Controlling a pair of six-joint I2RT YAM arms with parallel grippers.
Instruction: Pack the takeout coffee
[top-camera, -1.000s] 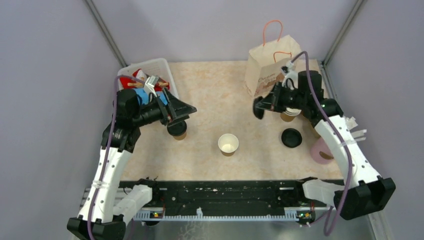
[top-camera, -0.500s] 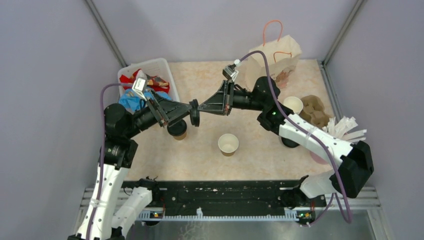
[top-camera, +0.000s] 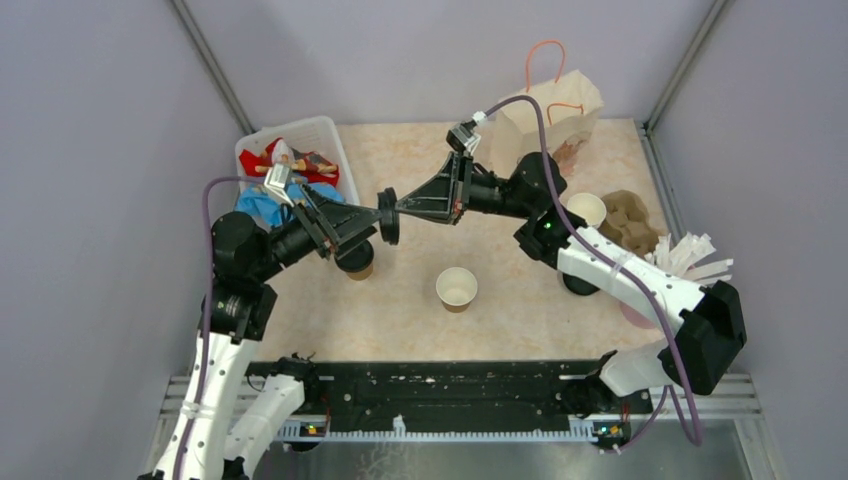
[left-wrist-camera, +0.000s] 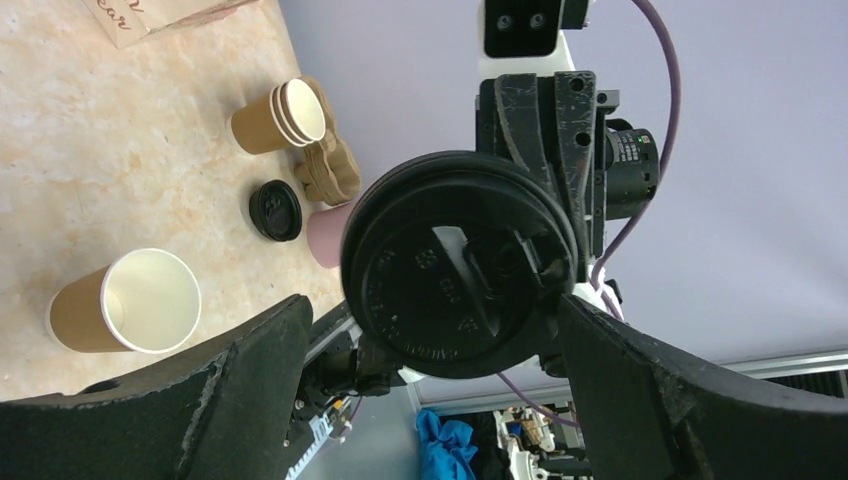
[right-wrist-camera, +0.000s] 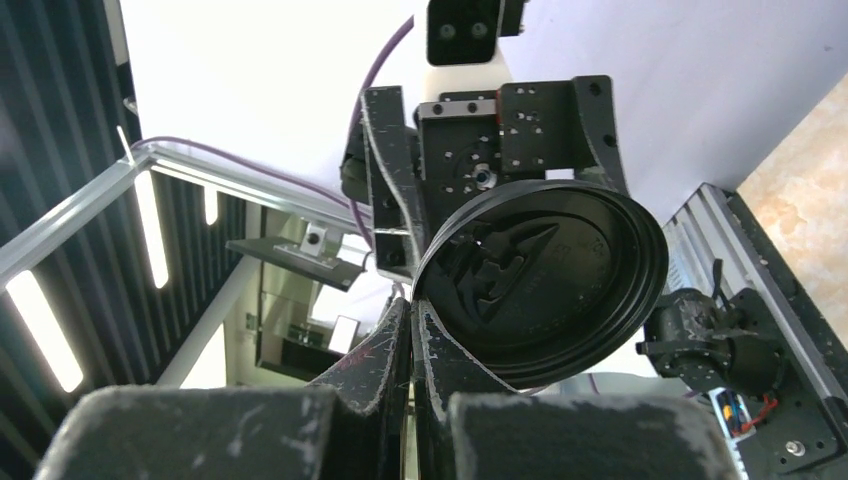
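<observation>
Swung leftward, right tool (top-camera: 400, 212) pinches lid (top-camera: 388, 217); centre cup (top-camera: 456, 288) empty.

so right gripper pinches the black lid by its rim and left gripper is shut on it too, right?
Not quite: the left gripper is open, its fingers spread to either side of the black lid, as the left wrist view shows. The right gripper does pinch the lid by its rim.
</observation>
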